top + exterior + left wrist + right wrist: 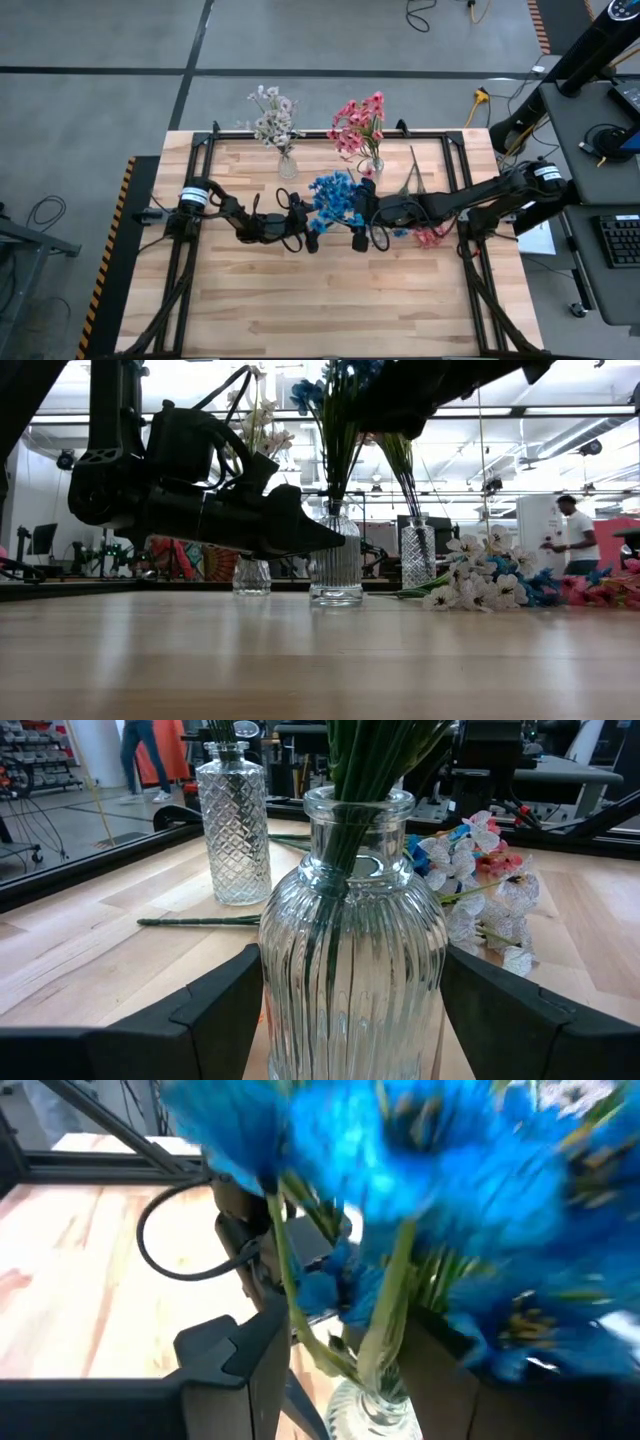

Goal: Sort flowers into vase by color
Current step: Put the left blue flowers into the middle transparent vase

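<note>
A ribbed glass vase (350, 950) stands upright near the table's middle, its base (336, 598) on the wood. Several blue flowers (335, 195) stick in it, their green stems (350, 780) running down through the neck. My left gripper (312, 228) reaches in level from the table's left and is shut on the vase's body. My right gripper (345, 1370) hovers open above the vase mouth (365, 1405), just below the blue blossoms (420, 1160). Two stems pass between its fingers; whether they touch, I cannot tell. My left gripper has the ribbed vase's body (285, 990) between its two fingers, one finger (215, 1010) on each side at about mid-height. The fingers come level from the table's left. The vase stands upright on the table.
A vase of white flowers (275, 125) and a vase of pink flowers (360, 125) stand at the far edge. Loose white, blue and pink flowers (500, 585) lie on the right side, with a bare stem (412, 175) beyond them. A person (575, 535) stands in the room beyond.
</note>
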Robot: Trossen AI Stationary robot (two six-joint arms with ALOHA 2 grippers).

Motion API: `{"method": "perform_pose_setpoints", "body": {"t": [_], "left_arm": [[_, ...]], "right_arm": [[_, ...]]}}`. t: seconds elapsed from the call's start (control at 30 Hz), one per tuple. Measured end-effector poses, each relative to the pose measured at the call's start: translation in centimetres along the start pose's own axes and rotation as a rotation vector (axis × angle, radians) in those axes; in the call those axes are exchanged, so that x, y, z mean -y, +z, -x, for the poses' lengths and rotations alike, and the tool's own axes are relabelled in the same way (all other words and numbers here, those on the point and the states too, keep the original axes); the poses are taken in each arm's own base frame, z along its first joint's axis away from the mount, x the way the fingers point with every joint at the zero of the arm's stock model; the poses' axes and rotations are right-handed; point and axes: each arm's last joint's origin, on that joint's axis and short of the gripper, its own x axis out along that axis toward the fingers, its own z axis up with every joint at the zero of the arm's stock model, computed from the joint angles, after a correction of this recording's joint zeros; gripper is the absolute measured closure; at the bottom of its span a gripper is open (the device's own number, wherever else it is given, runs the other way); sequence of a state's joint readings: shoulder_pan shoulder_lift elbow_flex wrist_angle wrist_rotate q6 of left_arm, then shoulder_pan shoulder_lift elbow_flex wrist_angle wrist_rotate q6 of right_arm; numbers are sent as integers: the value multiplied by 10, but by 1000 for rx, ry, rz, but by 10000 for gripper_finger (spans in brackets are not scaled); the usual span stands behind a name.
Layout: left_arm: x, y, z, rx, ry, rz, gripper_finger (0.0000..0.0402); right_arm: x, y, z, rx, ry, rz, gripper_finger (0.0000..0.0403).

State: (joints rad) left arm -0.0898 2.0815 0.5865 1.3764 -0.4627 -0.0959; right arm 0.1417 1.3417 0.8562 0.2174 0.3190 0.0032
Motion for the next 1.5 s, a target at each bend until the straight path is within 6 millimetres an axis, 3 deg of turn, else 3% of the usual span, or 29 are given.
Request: {"method": "perform_pose_setpoints", "body": {"t": [0.53,0.87,1.5], "left_arm": [[0,0,0,3,2,6,133],[-1,1,0,9,26,30,133],[-1,0,0,5,26,25,121]], "right_arm": [[-16,15,29,57,-60,24,213],[-22,7,10,51,-174,71,211],[-35,23,-28,-87,-350,180,211]]}}
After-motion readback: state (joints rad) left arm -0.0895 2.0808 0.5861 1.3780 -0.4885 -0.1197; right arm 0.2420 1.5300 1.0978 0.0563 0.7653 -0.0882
